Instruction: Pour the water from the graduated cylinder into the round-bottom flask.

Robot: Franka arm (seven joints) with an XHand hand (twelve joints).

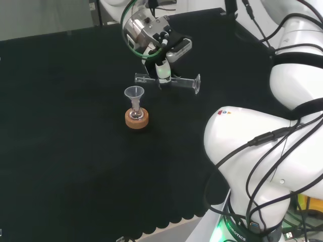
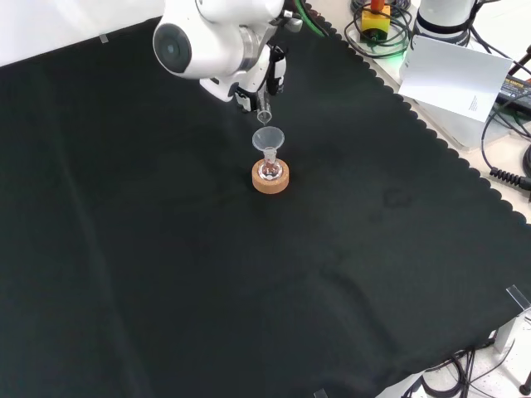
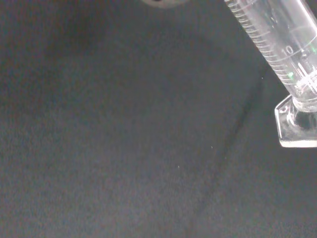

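The hand grips the cylinder, fingers curled round its middle, holding it about horizontal above the cloth. In the head view its mouth sits just at 1 o'clock of the funnel, which stands in the flask on a cork ring. Judgement: the pour is at or near its end. Keep the lip over the funnel bowl and tip slowly; water level cannot be read.

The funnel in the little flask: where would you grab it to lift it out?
Pinch the funnel by its wide cone rim, coming straight down from above. Its thin stem sits inside the flask neck, so only the cone sticks out, upright and open all round.
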